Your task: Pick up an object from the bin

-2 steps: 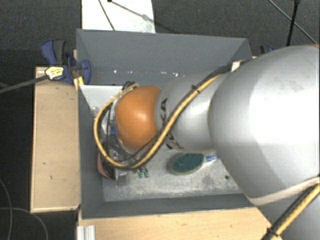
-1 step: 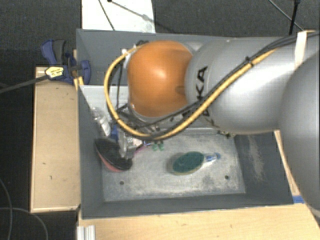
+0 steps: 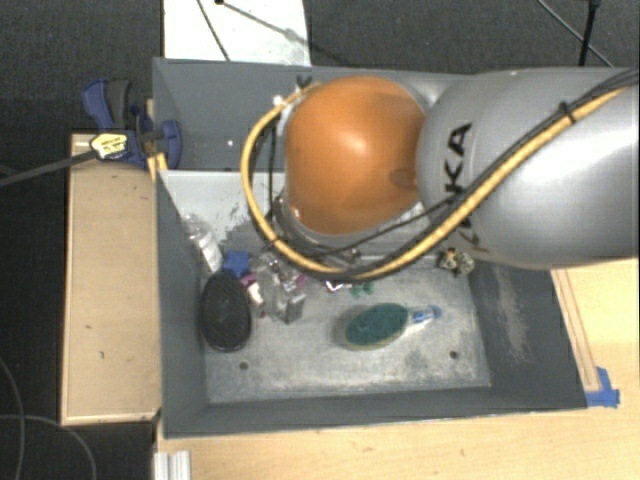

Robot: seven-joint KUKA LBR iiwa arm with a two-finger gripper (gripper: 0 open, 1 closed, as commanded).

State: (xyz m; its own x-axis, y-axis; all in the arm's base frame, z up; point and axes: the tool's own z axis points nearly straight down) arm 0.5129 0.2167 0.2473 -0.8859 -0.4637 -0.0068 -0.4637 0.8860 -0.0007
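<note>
**Orange cover hides most of the claw, low at the bin's left middle**

Orange, glossy and dome-shaped, the wrist cover (image 3: 350, 153) sits closest to the lens. A yellow-and-black cable loop (image 3: 262, 223) rings it, and the silver arm (image 3: 530, 168) runs off to the right, cut by the edge. Under the cover's lower left rim a few grey metal parts of the claw (image 3: 288, 298) poke out. They are low over the floor of the grey metal bin (image 3: 330, 373), left of its middle. Whether the claw is spread or pressed together cannot be told, and whatever it may grip is hidden by the cover.

Just left of the claw lies a small pink-and-white scrap (image 3: 251, 288), too small to identify. Beside that, near the bin's left wall, rests a matte black oval lump (image 3: 225, 313), the largest thing close to the claw. Above the lump a small blue piece (image 3: 237, 263) is half tucked beneath the cable. A clear plastic item (image 3: 205, 243) lies farther up against the left wall, its shape unclear.

To the claw's right, apart from it, a dark green oval brush with a pale blue handle (image 3: 378, 326) lies flat on the floor. Tiny green bits (image 3: 360, 289) show at the cover's lower edge. Farther right a small brassy object (image 3: 455, 260) peeks from beneath the arm, mostly hidden.
</note>
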